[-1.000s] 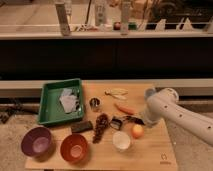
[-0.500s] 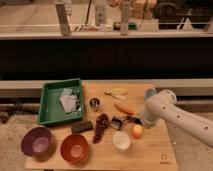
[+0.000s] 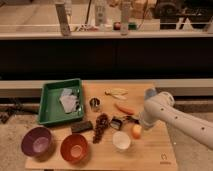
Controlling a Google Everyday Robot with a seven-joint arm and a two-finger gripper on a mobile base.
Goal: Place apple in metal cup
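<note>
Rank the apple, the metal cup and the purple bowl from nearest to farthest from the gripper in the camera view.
The gripper is low, near the middle of the view.
1. apple, just left of it.
2. metal cup, farther back and left.
3. purple bowl, far front-left corner.

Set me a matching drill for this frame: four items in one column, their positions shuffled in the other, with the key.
Items:
1. apple
2. metal cup
3. purple bowl
4. gripper

Places, as seen in the picture:
A. front-left corner of the table
B. just right of the green tray
C. low over the table, just right of the apple, fingers open and holding nothing
D. right of the white cup and slightly behind it

Pairs: 1-D, 2-B, 3-A, 4-C
</note>
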